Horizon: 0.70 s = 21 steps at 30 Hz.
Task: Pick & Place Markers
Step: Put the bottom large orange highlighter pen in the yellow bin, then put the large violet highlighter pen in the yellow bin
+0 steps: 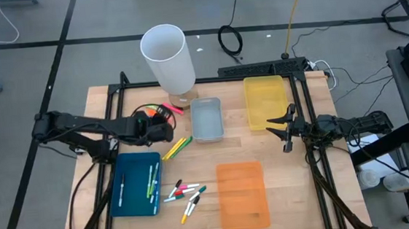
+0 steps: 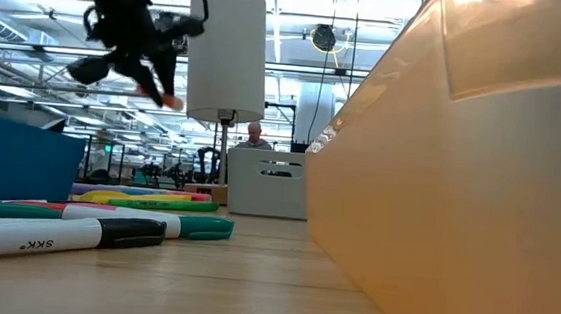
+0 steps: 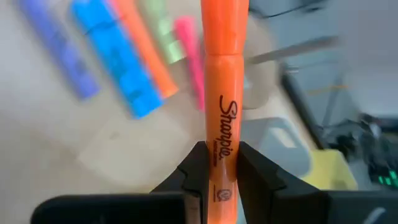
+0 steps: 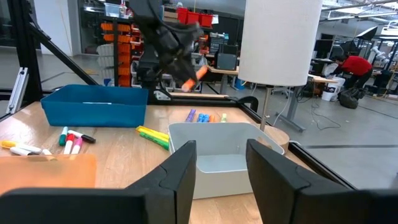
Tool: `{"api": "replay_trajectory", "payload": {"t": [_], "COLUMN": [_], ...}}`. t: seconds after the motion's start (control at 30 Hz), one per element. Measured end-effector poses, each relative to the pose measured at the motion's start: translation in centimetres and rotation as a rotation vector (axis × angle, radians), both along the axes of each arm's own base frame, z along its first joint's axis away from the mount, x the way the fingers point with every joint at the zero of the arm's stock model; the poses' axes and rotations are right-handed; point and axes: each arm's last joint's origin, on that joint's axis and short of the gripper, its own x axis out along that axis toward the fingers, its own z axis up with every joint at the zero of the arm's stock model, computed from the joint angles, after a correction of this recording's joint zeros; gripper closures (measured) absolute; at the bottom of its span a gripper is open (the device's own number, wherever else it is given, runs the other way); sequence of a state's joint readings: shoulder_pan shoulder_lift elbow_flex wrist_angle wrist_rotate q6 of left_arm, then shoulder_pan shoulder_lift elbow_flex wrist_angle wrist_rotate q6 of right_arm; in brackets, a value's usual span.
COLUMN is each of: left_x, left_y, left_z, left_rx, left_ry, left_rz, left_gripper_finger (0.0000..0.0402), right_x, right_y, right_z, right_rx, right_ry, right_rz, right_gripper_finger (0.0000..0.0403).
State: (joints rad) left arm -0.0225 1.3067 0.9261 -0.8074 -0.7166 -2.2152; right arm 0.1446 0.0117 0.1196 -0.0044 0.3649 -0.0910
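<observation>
Above the bench's back-left part, the left gripper [image 3: 221, 171] is clenched on an orange marker [image 3: 224, 81], held clear of the wood. Below it lie blue, orange, green and pink markers [image 3: 124, 59]. Yellow and green markers [image 1: 177, 146] rest beside the grey tray [image 1: 207, 119], more inside the blue tray [image 1: 135, 184] and loose near the orange tray [image 1: 243, 194]. By the yellow tray [image 1: 265, 101], the right gripper [image 4: 221, 165] hovers with fingers parted, empty.
</observation>
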Motion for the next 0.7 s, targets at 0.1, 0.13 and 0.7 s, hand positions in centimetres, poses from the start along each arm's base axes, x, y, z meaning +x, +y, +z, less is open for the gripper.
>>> {"api": "replay_trajectory", "payload": {"t": [0.1, 0.13, 0.7], "left_x": [0.4, 0.6, 1.9], "left_y": [-0.7, -0.9, -2.1], "left_z": [0.9, 1.1, 2.5], "left_rx": [0.178, 0.233, 0.522], "left_ry": [0.046, 0.056, 0.096], "left_rz": [-0.078, -0.105, -0.181], "left_gripper_finger": [0.0345, 0.0345, 0.0167], "right_x": [0.0, 0.0, 0.0], "right_y": [0.0, 0.0, 0.0], "right_z": [0.0, 0.0, 0.0], "right_rx": [0.0, 0.0, 0.0], "right_ry": [0.0, 0.0, 0.0], "right_rz": [0.0, 0.0, 0.0], "right_gripper_finger": [0.0275, 0.0275, 0.0275]}}
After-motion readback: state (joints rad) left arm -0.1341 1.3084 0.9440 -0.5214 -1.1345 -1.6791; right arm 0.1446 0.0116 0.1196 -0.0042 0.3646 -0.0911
